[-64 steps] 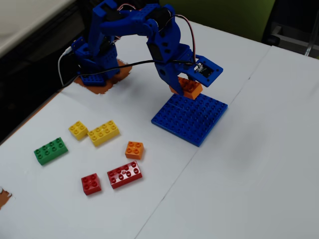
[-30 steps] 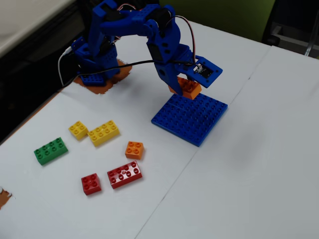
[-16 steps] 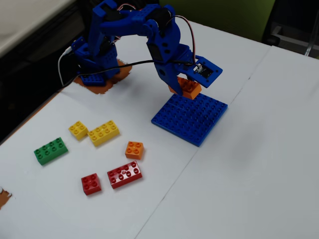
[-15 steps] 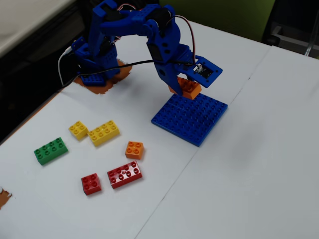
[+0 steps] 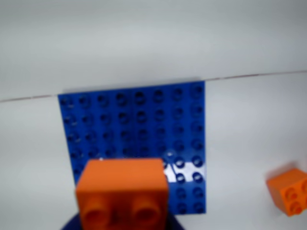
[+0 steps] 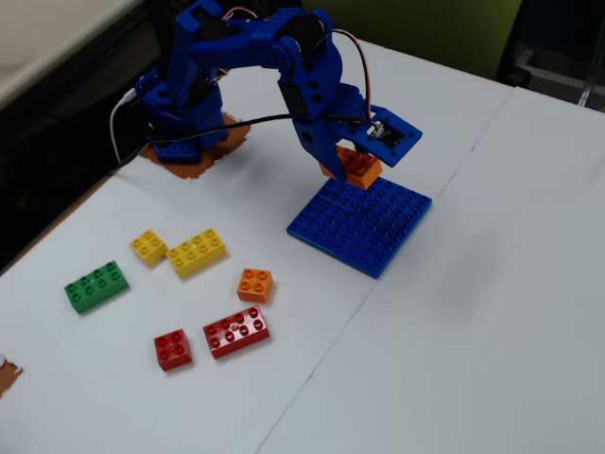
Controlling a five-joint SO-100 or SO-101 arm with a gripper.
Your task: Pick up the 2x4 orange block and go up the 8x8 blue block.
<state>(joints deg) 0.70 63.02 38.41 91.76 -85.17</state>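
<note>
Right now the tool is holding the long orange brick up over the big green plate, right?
Not quite: the plate is blue, not green, as the fixed view shows. The tool does hold the long orange brick above it. The only green thing is a long green brick off to the left.

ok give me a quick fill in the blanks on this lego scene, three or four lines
1. The gripper holds an orange block above the ____ 8x8 plate.
2. In the fixed view, the brick lying beside the small red brick is ____.
3. The brick at the far left of the loose group in the fixed view is ____.
4. The small brick next to the long yellow brick is ____.

Missing words: blue; red; green; yellow
</note>
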